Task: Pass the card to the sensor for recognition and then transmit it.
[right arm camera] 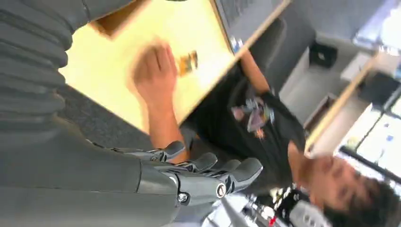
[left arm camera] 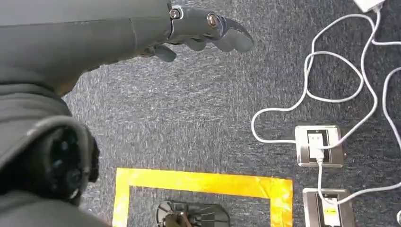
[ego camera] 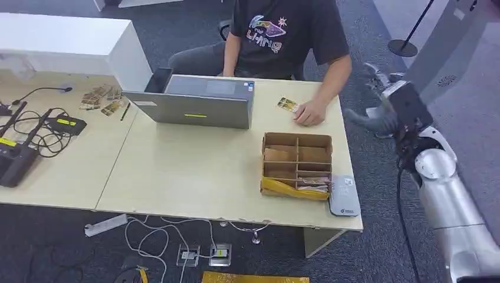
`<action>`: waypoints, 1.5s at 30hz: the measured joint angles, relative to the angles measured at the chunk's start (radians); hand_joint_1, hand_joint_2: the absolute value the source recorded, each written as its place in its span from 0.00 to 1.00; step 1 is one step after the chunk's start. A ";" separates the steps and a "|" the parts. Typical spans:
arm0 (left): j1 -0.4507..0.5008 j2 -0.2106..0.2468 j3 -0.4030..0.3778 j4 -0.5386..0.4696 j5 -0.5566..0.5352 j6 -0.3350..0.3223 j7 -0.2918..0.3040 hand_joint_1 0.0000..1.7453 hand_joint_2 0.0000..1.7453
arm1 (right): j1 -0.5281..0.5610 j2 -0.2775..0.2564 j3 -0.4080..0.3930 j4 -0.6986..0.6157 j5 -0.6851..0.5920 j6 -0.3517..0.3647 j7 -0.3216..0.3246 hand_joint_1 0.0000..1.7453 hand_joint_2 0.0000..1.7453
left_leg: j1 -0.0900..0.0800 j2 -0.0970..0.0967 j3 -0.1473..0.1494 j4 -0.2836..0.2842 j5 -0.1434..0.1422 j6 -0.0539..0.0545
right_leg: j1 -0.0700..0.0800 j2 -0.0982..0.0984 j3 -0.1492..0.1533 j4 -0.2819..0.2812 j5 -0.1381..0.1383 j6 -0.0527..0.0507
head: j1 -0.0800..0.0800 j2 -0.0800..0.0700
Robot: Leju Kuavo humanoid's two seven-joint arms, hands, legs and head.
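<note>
A small yellow card lies on the far side of the table, next to the seated person's hand. A partitioned cardboard box holds more cards. Against its near right corner lies the grey-white sensor. My right hand hangs in the air beyond the table's right edge, level with the person's hand, fingers spread and holding nothing. The right wrist view shows those fingers extended, with the person's hand and the card beyond them. My left hand hangs over the carpet, fingers extended and holding nothing.
A grey laptop stands at the table's back middle. Black devices and cables and small card piles cover the left table. Floor sockets, white cables and yellow tape lie on the carpet in front.
</note>
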 joint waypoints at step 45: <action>-0.004 -0.010 0.000 0.000 0.019 0.020 0.033 0.00 0.00 | 0.400 -0.055 0.105 -0.471 0.632 -0.015 0.168 0.00 1.00 | 0.000 0.001 0.001 0.000 0.000 0.000 | 0.000 0.001 0.000 0.000 0.000 0.000 | 0.000 0.000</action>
